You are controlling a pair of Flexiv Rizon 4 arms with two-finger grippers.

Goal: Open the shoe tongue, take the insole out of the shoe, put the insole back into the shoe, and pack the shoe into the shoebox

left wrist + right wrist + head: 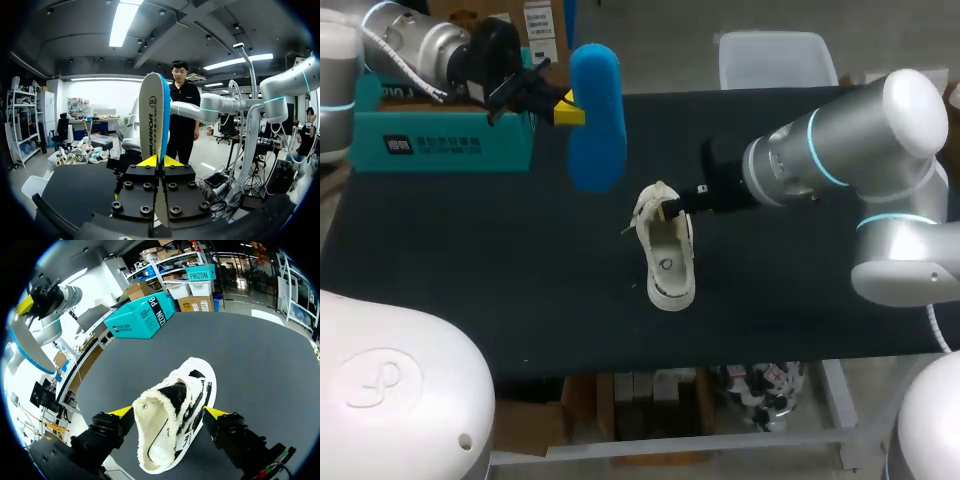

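Far left, back of worktop [470,260]: teal shoebox [440,145], well apart from the shoe; whether it is open cannot be told.

Left arm [410,45]: comes in over the shoebox, its wrist held above the worktop's back edge.

Left jaws: clamped on one long edge of the insole, about midway, a yellow tip pressed to each face; the left wrist view shows the grip plainly.

Insole [597,120]: blue, out of the shoe and held in the air between shoebox and shoe, touching neither. It stands edge-on ahead of the left jaws, with a pale printed face on one side.

Shoe [672,270]: white low sneaker with black laces, upright on its sole near the middle of the worktop, toe toward the back edge. Its mouth gapes wide and the lining is bare.

Right jaws: set astride the tongue, the two tips standing open on opposite sides of the collar and not gripping the shoe.

Right arm [840,140]: reaches in from the right to the shoe's tongue.

Step in hand: removal looks done; returning the insole is due, packing not yet begun.

Next move: probably swing the insole over the mouth, line it up with the shoe's length, then feed it toe-first under the tongue.
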